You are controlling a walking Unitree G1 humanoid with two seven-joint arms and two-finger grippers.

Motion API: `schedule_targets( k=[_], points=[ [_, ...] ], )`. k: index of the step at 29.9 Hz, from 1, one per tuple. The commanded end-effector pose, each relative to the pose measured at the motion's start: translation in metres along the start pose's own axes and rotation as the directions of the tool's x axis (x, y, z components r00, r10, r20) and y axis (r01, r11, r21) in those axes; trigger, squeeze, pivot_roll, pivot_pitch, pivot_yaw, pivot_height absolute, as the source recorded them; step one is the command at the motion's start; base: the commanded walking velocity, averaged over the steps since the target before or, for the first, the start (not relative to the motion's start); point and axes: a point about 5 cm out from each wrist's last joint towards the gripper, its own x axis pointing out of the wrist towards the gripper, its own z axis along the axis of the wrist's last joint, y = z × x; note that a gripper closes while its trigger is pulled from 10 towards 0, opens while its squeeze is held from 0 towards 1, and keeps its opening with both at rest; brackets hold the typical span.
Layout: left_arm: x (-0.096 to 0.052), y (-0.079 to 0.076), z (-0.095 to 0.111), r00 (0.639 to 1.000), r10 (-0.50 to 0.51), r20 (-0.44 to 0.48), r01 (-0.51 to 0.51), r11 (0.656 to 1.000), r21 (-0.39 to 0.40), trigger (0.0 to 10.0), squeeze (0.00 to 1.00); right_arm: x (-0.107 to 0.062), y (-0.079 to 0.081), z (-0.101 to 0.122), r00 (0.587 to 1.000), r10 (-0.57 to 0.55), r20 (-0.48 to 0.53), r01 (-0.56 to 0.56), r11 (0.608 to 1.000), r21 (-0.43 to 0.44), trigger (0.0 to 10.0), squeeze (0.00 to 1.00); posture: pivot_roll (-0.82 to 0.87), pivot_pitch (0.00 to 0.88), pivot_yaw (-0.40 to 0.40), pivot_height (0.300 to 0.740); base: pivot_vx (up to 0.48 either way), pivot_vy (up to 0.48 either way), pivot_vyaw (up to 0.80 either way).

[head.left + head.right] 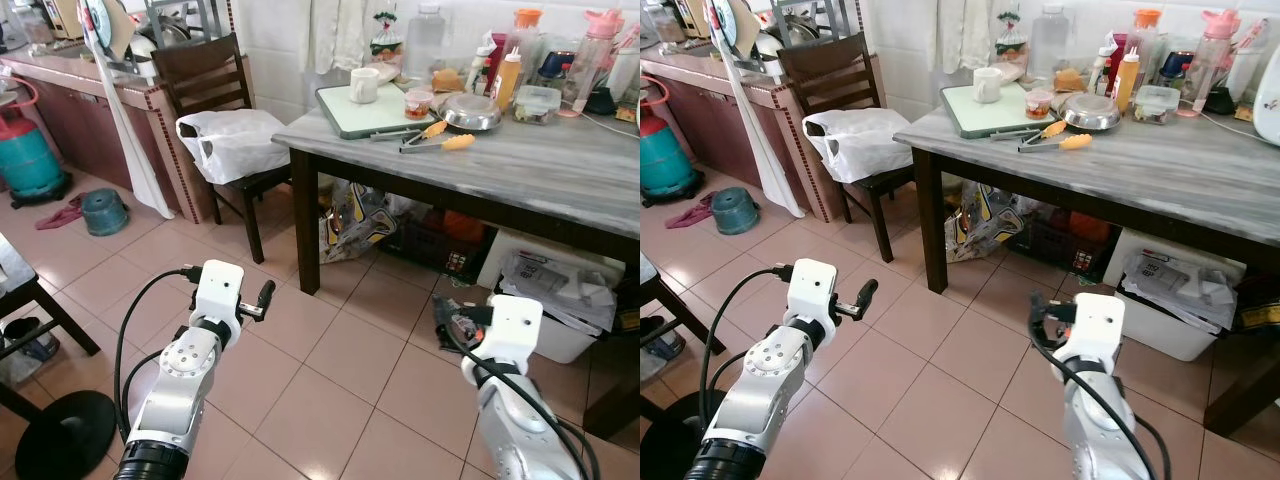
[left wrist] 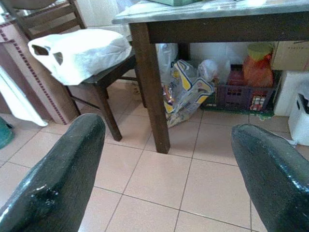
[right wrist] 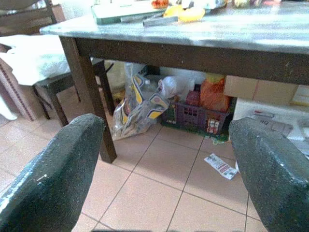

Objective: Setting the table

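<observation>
grey table (image 1: 560,170) with cutting board (image 1: 372,112), mug (image 1: 363,85), steel bowl (image 1: 470,111), bottles (image 1: 509,75)

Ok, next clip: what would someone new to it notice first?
Probably the cluttered grey table ahead on the right, with a white mug on a green cutting board, orange-handled tongs and a metal bowl. Left of it, a white plastic bag rests on a dark wooden chair. In the foreground the left gripper and right gripper hang over the tiled floor, jaws open and empty.
</observation>
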Motion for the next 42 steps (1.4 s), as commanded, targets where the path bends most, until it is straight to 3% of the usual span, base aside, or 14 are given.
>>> schedule_targets(
  k=[1,9,16,25,42],
  points=[
    [0.000,0.002,0.001,1.000,-0.002,-0.006,0.002,1.000,0.007,10.0,0.00,0.000,0.003,0.000,1.000,0.003,0.000,-0.003,1.000,0.005,10.0,0.00,-0.03,0.000,0.045,0.740,0.000,0.450,0.00],
    [0.003,-0.001,0.002,1.000,-0.002,-0.006,0.002,1.000,0.006,10.0,0.00,-0.001,-0.001,0.002,1.000,-0.014,0.009,0.014,1.000,-0.004,10.0,0.00,-0.04,0.003,0.044,0.740,0.000,0.453,0.00],
    [0.003,-0.007,0.006,0.999,-0.023,0.026,0.024,1.000,-0.007,10.0,0.00,-0.002,-0.004,0.003,0.999,-0.031,0.011,0.032,0.999,-0.028,10.0,0.00,-0.04,0.009,0.040,0.740,0.000,0.000,-0.21],
    [0.003,-0.017,0.005,0.998,-0.056,0.028,0.056,0.998,0.005,10.0,0.00,0.000,-0.005,0.004,0.999,-0.039,0.010,0.039,0.999,-0.033,10.0,0.00,-0.04,0.009,0.036,0.740,0.000,0.000,-0.80],
    [0.004,-0.022,0.008,0.995,-0.091,0.040,0.091,0.996,0.007,10.0,0.00,0.000,-0.002,0.005,0.999,-0.026,0.020,0.026,0.999,-0.036,10.0,0.00,-0.05,0.007,0.043,0.740,0.000,-0.081,-0.10]
  ],
)
